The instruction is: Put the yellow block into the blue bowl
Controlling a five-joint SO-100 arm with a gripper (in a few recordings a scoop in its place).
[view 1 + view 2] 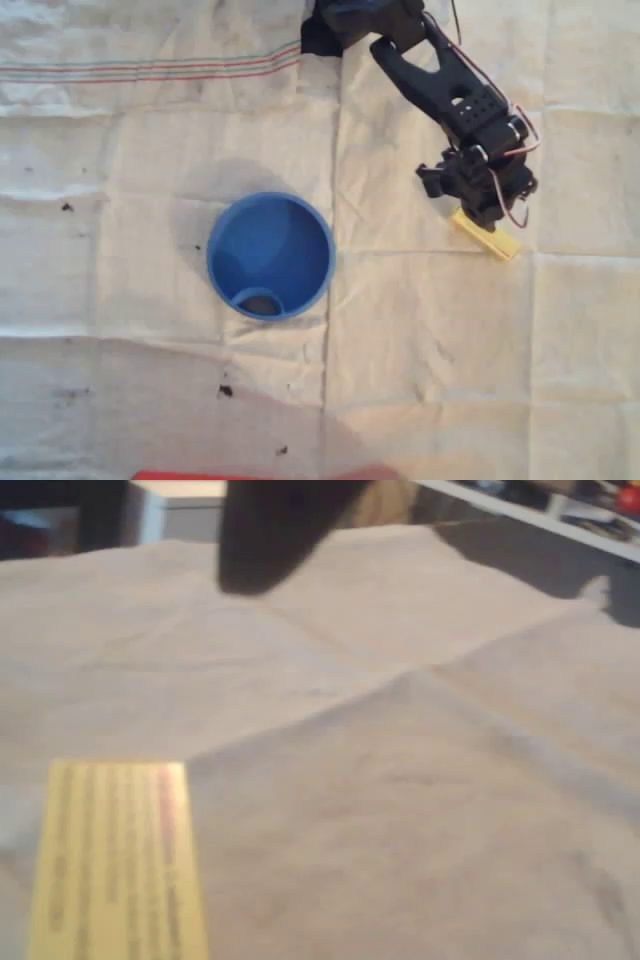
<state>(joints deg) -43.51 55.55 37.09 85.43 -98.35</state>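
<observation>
We count one yellow block [487,234], one blue bowl [270,255], one black arm [440,80]. In the overhead view the block lies on the cloth-covered desk [120,180] right of the bowl, well apart from it, angled so its long axis runs from upper left to lower right. Its upper-left end shows beside the gripper [478,208]; the lower-right end sticks out clear. The bowl stands upright, with nothing in it but a darker ring-shaped mark [260,301] inside near its lower rim.

The gripper sits over the block's upper edge. The jaws are part open. We cannot tell whether they touch the block: the arm's body and wires [520,150] get in the way from above.

The wrist view is blurred. The block [115,860] fills the lower left corner, cut off by the bottom edge, yellow with rows of dark print and a faint reddish streak along its right side. A dark out-of-focus shape [270,530] hangs in from the top edge; likely part of the gripper, too soft to say which. The cloth [420,780] shows fold creases.

The cloth has a few dark specks [225,390], and thin coloured stripes [150,70] run across its upper left. A red strip [200,475] is cut off at the bottom edge of the overhead view; we can't make out what it is.
</observation>
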